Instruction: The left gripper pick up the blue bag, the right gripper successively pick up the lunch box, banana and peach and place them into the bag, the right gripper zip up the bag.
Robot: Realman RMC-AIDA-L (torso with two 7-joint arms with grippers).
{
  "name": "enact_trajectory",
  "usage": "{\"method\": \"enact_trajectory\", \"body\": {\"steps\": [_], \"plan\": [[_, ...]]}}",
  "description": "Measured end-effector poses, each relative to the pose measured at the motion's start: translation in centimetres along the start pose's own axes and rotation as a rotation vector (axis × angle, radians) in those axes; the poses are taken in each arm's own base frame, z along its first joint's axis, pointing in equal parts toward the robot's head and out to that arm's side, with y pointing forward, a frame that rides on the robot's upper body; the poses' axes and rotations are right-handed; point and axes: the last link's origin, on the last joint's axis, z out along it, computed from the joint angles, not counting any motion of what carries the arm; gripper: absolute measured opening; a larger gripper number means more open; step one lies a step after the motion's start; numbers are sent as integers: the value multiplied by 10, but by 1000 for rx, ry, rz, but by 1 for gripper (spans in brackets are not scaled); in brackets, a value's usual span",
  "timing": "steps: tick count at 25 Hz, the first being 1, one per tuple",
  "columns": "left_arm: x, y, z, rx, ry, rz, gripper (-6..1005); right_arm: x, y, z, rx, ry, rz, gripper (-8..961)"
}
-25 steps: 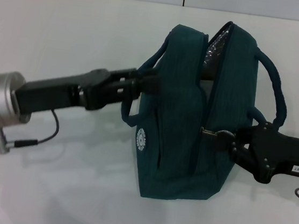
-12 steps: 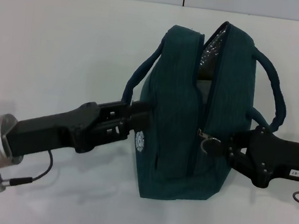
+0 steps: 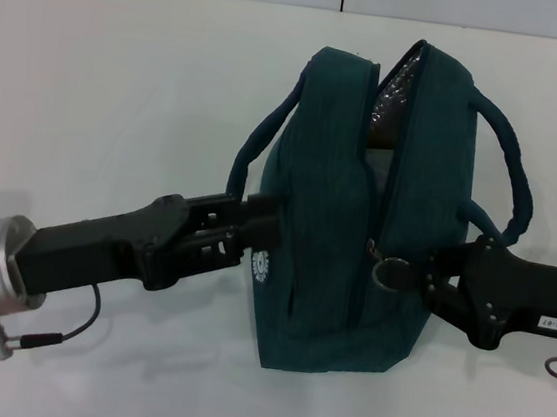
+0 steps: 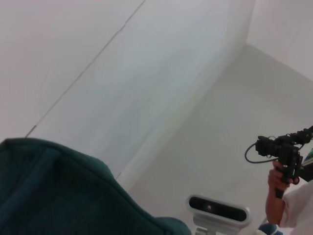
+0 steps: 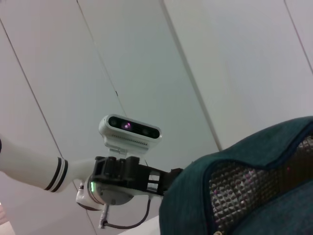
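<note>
Fabric first: the dark teal-blue fabric lunch bag (image 3: 369, 209) sits mid-frame on the white desk (image 3: 122, 80), barely shifted. The left gripper (image 3: 261, 229) has dropped to its lower side; the right gripper (image 3: 421, 278) holds the metal ring pull (image 3: 389, 272), zipping part-done. Both jaws' tips are hidden; contents unseen.

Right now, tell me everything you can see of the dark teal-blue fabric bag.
The dark teal-blue fabric bag stands on the white table, two padded loop handles out sideways. Its zipper is closed at the near end; the far end gapes, showing silvery quilted lining. The left gripper meets its logo side; the right gripper is at the metal ring pull.
</note>
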Motion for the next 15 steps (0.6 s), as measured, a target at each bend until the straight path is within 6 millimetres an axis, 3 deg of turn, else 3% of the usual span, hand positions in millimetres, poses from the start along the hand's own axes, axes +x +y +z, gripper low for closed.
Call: {"method": "enact_trajectory", "body": {"steps": [15], "plan": [[-17, 2, 0, -2, -37, 52, 496, -2, 6, -13, -1, -40, -7, 7]]}}
